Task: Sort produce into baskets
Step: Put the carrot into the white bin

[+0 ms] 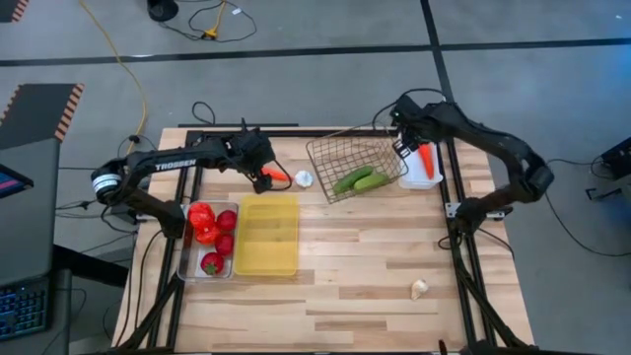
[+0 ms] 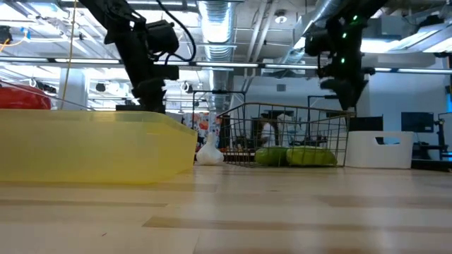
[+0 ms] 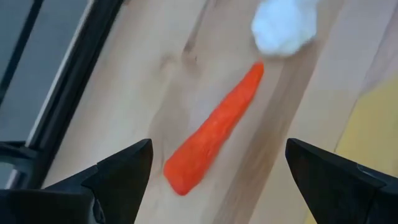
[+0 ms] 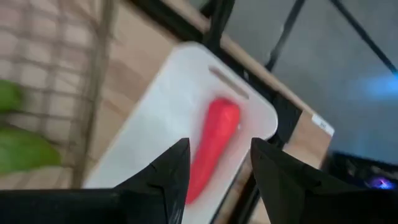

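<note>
Carrot (image 3: 214,127) is lying flat on the bench (image 1: 365,266), right under the left end effector (image 3: 214,180), w/ nothing gripped yet. In the left wrist view the carrot's long axis is seen running diagonally betw. the two dark fingers (image 3: 124,171), thick end nearer the wrist, thin tip pointing toward a small white piece (image 3: 283,25) just beyond it. Fingers are being held wide, one each side of the carrot, so the axis is crossing the closing line at an angle, not square to it; a slight wrist turn is judged useful before closing. In the high view the same carrot (image 1: 277,176) is sitting just beyond the yellow tray's (image 1: 266,237) far edge, near the wire basket (image 1: 340,153), w/ the white piece (image 1: 304,178) beside it.

Left arm is judged far nearer this carrot than the right. Right end effector (image 4: 214,168) is hovering over the white tray (image 4: 155,118) at the bench's far right, fingers narrowly apart, empty; a second carrot (image 4: 214,140) is lying in that tray. That tray is well apart from the left arm's carrot, so a long carry or a handover is judged likely.
</note>
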Robot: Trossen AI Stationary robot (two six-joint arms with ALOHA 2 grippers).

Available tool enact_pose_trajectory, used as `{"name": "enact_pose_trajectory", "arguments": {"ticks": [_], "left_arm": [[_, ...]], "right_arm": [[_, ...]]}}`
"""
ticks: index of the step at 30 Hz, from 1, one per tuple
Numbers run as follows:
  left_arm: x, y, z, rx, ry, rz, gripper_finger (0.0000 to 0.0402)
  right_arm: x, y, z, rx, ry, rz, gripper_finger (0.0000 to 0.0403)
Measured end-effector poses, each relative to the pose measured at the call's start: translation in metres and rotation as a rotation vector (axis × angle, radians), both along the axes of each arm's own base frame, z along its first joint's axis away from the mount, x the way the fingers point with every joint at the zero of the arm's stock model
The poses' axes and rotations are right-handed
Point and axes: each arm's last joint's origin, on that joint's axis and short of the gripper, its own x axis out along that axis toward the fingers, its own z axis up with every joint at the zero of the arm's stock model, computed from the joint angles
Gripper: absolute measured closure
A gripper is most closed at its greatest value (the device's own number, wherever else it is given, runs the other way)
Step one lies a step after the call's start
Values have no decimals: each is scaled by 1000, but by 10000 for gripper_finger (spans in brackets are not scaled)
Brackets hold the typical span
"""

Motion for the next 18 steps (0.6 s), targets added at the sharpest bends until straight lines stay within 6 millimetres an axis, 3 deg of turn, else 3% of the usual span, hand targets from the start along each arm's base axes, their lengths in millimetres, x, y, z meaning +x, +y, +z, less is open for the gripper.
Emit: {"name": "enact_pose_trajectory", "arguments": {"ticks": [8, 18], "left_arm": [[5, 13, -29, -46, 121, -97, 47], [17, 24, -70, -43, 256, -104, 47]], "right_arm": [[-4, 35, 37, -118, -174, 104, 208], [9, 76, 61, -142, -399, 327, 208]]}}
